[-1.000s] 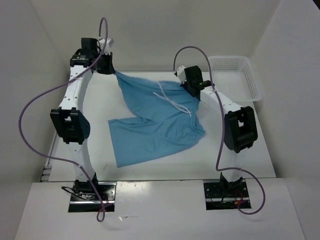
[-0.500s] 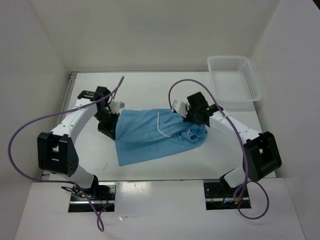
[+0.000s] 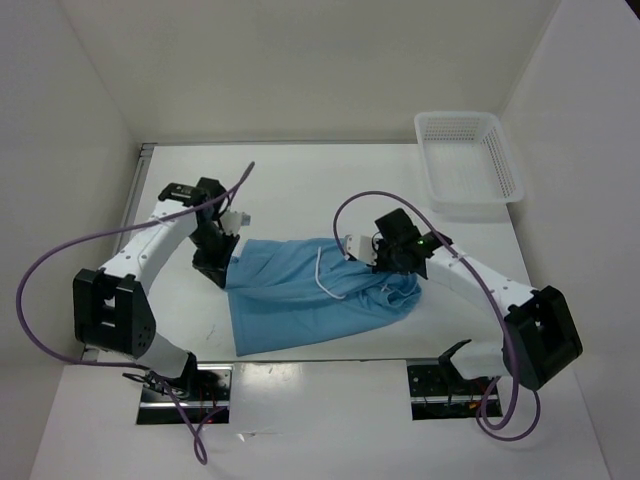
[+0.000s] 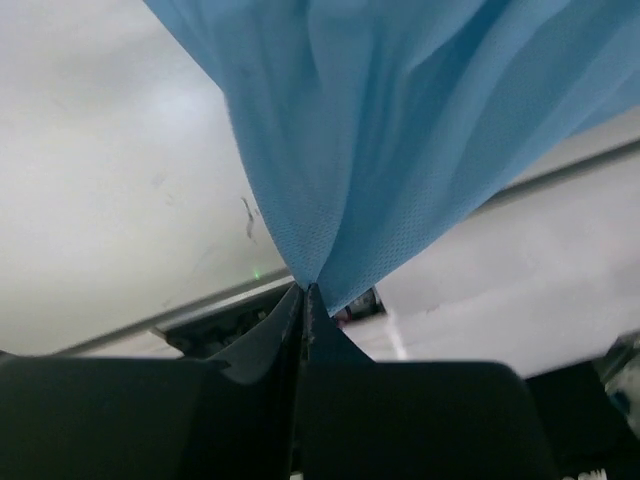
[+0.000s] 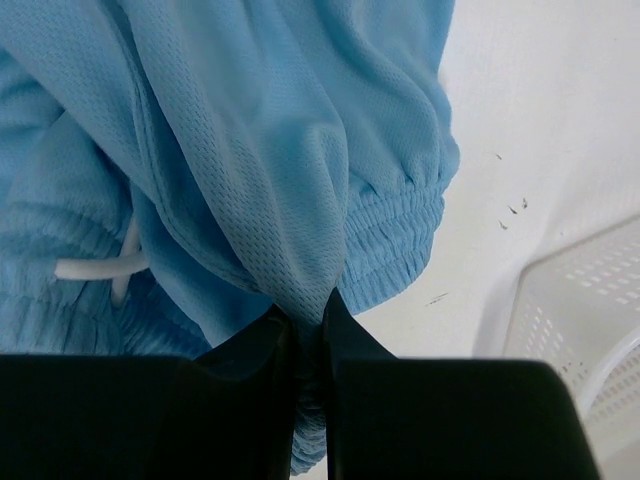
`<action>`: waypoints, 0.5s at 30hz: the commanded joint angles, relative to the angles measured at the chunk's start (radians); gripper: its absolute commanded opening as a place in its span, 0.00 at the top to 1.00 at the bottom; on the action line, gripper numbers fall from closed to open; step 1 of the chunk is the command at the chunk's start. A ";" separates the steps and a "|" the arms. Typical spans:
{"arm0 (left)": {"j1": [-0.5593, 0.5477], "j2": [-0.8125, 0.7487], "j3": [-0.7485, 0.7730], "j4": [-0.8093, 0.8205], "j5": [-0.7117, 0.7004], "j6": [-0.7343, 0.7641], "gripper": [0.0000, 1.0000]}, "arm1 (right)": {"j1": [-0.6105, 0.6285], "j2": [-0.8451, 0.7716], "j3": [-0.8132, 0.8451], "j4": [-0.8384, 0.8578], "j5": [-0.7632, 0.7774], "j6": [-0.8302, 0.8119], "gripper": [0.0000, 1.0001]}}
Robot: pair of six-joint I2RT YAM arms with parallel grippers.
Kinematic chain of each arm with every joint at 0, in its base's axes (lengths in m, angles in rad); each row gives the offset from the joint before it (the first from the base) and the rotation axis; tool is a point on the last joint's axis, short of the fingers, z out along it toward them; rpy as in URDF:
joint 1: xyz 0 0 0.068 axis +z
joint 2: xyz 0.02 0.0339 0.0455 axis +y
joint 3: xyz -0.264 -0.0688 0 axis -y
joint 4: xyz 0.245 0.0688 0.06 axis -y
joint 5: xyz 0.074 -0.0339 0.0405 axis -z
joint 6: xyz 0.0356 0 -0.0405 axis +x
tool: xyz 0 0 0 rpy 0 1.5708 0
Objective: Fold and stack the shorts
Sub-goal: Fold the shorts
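Note:
The light blue shorts (image 3: 300,295) lie folded over on the table near its front edge, white drawstring (image 3: 325,275) on top. My left gripper (image 3: 222,262) is shut on the shorts' left corner. In the left wrist view the fabric (image 4: 400,130) fans out from the pinched jaws of that gripper (image 4: 305,300). My right gripper (image 3: 385,262) is shut on the shorts' right side by the gathered waistband (image 5: 400,225). In the right wrist view mesh cloth (image 5: 250,170) is clamped between the fingers of the right gripper (image 5: 308,315), and the drawstring (image 5: 100,265) shows at the left.
A white mesh basket (image 3: 468,160) stands at the back right of the table; its corner shows in the right wrist view (image 5: 570,320). Purple cables loop off both arms. The table's front edge (image 3: 320,358) is just below the shorts.
Both grippers have come down and toward the front with the shorts, from held high at the back to lower but still above the table. The shorts now lie doubled over.

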 commanded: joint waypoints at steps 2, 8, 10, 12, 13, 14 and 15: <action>0.100 0.050 0.166 0.061 0.014 0.003 1.00 | 0.007 0.034 0.087 0.114 0.014 0.062 1.00; 0.123 0.127 0.142 0.050 0.077 0.003 1.00 | 0.007 0.076 0.134 0.067 -0.024 0.078 1.00; 0.074 0.115 0.028 0.093 0.066 0.003 1.00 | 0.016 0.076 0.096 0.034 -0.034 0.052 1.00; 0.022 0.114 -0.033 0.165 0.042 0.003 1.00 | 0.050 0.076 0.065 0.034 -0.034 0.040 1.00; -0.017 0.114 -0.062 0.188 0.041 0.003 1.00 | 0.067 0.096 0.036 0.034 -0.034 0.030 1.00; -0.032 0.151 -0.063 0.225 0.031 0.003 1.00 | 0.081 0.106 0.026 0.034 -0.025 0.030 1.00; -0.041 0.174 -0.063 0.242 0.011 0.003 1.00 | 0.093 0.122 0.025 0.034 -0.024 0.030 1.00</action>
